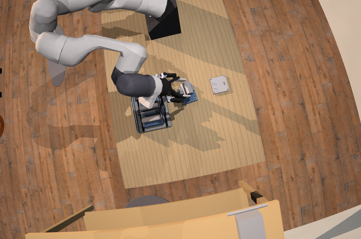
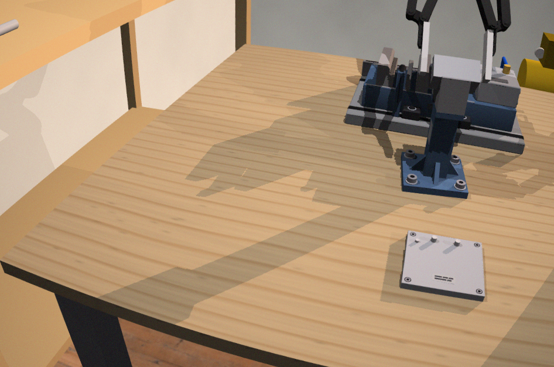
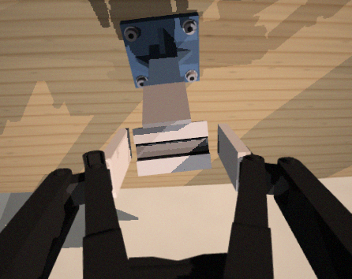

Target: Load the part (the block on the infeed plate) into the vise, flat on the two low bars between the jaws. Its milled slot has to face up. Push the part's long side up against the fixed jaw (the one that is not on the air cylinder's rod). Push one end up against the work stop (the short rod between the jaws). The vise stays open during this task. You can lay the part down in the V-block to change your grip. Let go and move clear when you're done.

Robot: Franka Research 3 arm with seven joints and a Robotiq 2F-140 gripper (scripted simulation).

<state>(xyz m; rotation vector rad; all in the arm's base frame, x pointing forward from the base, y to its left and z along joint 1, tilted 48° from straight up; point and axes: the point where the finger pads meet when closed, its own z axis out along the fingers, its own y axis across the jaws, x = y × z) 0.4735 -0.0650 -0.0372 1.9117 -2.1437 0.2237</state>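
In the wrist view, my gripper (image 1: 184,88) (image 2: 456,68) (image 3: 174,140) stood partly open, holding nothing, its fingers at centre left and centre right. The slotted part (image 1: 184,88) (image 3: 172,148) lay between them, touching neither. Beyond, the blue base (image 1: 191,99) (image 2: 436,189) (image 3: 192,52) sat at upper centre.

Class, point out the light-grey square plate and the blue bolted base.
Light-grey square plate (image 1: 219,87) (image 2: 443,260): top and exterior views, upper face.
Blue bolted base (image 1: 190,101) (image 2: 415,169) (image 3: 188,44): top, exterior and wrist views, bare upper face.
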